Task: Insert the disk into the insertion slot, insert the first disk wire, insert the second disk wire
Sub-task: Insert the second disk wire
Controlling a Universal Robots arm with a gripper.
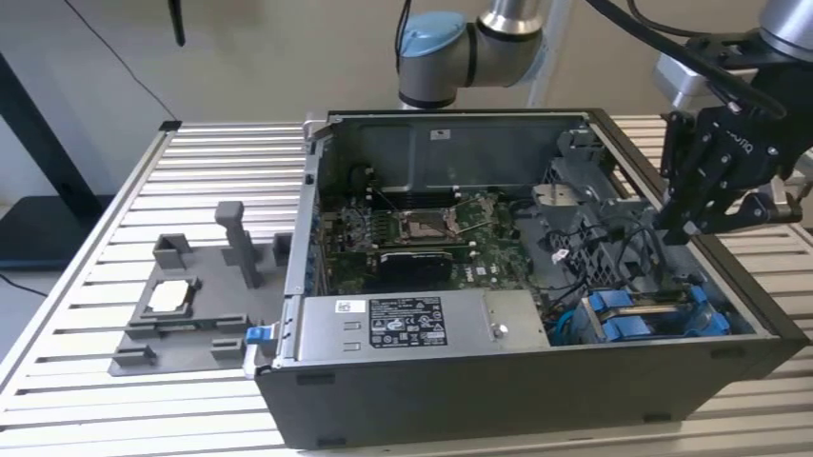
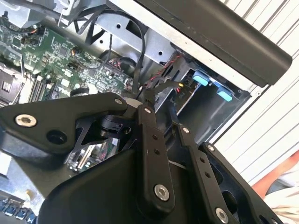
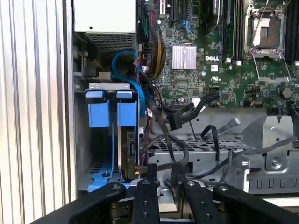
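The disk (image 3: 124, 150) stands on edge inside the insertion slot (image 3: 107, 86), between blue plastic parts, at the case's near corner on the exterior view's right (image 1: 650, 319). My gripper (image 1: 692, 224) hangs over that side of the case, just behind the slot. In both wrist views its tip (image 3: 164, 170) (image 2: 161, 105) is close to the disk's rear end. A black connector with red and yellow leads (image 3: 135, 169) (image 2: 180, 87) sits at that end, touching or almost touching the tip. A second black connector on a flat cable (image 3: 177, 119) hangs loose above the metal cage.
The open dark case holds a green motherboard (image 1: 420, 228) and a grey labelled power-supply box (image 1: 406, 319). Tangled black cables (image 3: 205, 144) lie over the perforated cage. A grey fixture (image 1: 190, 305) sits on the slatted table at the exterior view's left. A person's arm (image 2: 278, 184) is beside the case.
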